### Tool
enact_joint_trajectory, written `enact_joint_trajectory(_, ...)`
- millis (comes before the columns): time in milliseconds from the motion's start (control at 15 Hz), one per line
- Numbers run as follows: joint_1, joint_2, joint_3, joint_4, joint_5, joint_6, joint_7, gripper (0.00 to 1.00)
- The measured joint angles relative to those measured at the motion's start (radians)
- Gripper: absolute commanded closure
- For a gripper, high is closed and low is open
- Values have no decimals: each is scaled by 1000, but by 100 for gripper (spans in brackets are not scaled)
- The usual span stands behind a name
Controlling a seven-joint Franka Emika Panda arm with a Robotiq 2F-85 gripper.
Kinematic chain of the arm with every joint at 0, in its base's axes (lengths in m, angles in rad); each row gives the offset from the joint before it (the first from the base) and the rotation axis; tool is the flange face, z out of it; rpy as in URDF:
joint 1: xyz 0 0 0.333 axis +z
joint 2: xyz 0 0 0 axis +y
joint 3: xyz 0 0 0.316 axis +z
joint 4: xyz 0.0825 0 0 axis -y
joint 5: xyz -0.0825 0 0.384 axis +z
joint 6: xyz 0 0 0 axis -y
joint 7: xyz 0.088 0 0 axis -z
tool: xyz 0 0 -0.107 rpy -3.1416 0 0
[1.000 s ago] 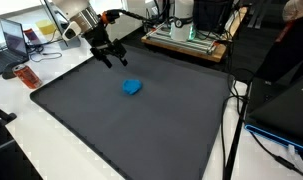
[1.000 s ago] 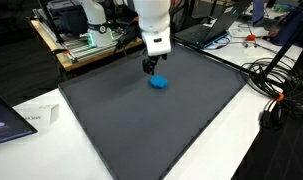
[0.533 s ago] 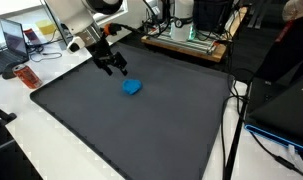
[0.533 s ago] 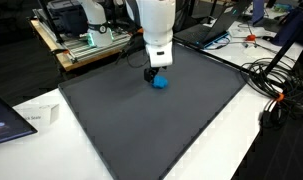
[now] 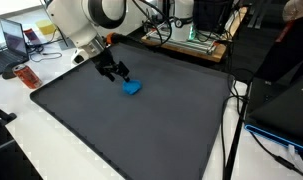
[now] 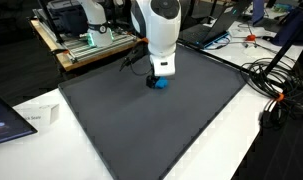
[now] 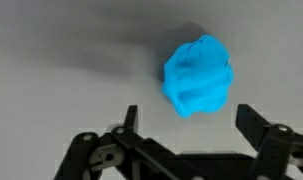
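Thing in hand: a small crumpled bright-blue lump [image 7: 198, 75], soft-looking, perhaps cloth or putty; it lies on the dark grey mat [image 5: 141, 130] towards the far side, in both exterior views [image 6: 161, 83]
Gripper: the black two-finger gripper [image 5: 117, 72] on the white arm hangs low over the mat just beside the lump; its jaws are spread wide with nothing between them
Wrist view: the gripper [image 7: 186, 112] frames the lump from below; the lump sits ahead of the gap and nearer the finger on the picture's right; no contact can be seen
Done, as I judge it: the approach is nearly made; the jaws are lined up roughly on either side of the lump
Left, as I judge it: the last bit of descent, the closing and any lift; the lump rests flat on the mat and is not yet gripped
Writing: none can be read; a white card [image 6: 36, 118] at the mat's edge bears dark marks too small to make out; a red can-like thing [image 5: 26, 75] beside the mat shows no legible label; the open laptop [image 5: 13, 40] behind it is a blur
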Motion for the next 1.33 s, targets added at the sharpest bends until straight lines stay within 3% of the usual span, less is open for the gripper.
enact_joint_trajectory(467, -1, 75, 6, 52, -3, -40, 1, 0)
enact_joint_trajectory(667, -2, 101, 7, 79, -5, -78, 1, 12)
enact_joint_trajectory(800, -2, 115, 7, 96, -5, -94, 1, 40)
enact_joint_trajectory(1333, -3, 143, 13, 155, -9, -163, 1, 94)
